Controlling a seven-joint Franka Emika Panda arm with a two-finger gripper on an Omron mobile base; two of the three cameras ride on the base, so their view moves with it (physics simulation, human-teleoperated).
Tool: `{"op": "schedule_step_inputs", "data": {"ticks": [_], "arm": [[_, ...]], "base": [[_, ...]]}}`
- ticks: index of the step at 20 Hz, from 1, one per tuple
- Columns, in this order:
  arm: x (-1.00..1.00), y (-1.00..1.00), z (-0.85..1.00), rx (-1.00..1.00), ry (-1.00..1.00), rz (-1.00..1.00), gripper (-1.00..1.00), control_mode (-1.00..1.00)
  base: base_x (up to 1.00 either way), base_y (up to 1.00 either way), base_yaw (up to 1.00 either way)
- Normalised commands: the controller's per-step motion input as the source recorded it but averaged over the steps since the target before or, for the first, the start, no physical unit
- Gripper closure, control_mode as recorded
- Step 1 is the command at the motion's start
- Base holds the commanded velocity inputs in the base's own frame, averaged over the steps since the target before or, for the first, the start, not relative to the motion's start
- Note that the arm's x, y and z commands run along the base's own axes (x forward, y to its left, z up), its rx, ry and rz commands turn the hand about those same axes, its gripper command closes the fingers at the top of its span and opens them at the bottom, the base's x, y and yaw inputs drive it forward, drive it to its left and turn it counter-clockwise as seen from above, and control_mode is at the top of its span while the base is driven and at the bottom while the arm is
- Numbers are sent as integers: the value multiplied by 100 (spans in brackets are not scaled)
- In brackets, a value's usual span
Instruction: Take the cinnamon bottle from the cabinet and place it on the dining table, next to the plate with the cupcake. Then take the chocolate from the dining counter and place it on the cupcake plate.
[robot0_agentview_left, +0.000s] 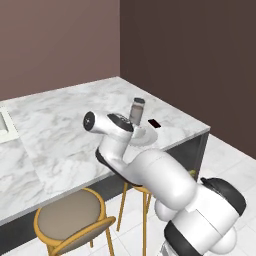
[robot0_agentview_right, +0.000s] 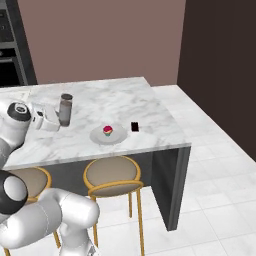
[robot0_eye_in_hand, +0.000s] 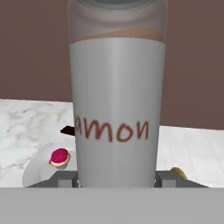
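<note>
The claw (robot0_eye_in_hand: 117, 179) grips the cinnamon bottle (robot0_eye_in_hand: 117, 109), one dark finger tip (robot0_eye_in_hand: 64, 178) pressed to each side of the bottle's lower body in the hand view. The bottle stands upright, its grey label bearing red lettering and a band of brown powder visible under the cap.

In the right base view the claw (robot0_agentview_right: 56, 119) carries the cinnamon bottle (robot0_agentview_right: 65, 110) upright above the dining table (robot0_agentview_right: 120, 97), at 9 o'clock of the plate (robot0_agentview_right: 99, 136) and apart from it; whether the bottle's base touches the marble cannot be told. The cupcake (robot0_agentview_right: 107, 131) sits at the plate's centre, and the chocolate (robot0_agentview_right: 134, 127) lies flat on the table just beside the plate at 3 o'clock.

In the left base view the cinnamon bottle (robot0_agentview_left: 137, 111) rises behind the wrist, with the plate (robot0_agentview_left: 146, 136) partly hidden by the arm and the chocolate (robot0_agentview_left: 154, 123) near the table's corner.

Two stools (robot0_agentview_right: 111, 176) with gold frames and grey-brown seats stand under the table's near edge.
</note>
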Motion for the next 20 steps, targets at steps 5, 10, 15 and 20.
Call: {"op": "schedule_step_inputs", "data": {"ticks": [5,10,15,20], "arm": [[9,12,-25,-12,0,-13,100,-100],[3,8,-31,-15,-1,-8,100,-100],[2,0,-32,-13,-1,-1,100,-100],[11,0,-23,-1,0,-1,100,-100]], "base": [[0,0,0],[0,0,0],[0,0,0],[0,0,0]]}}
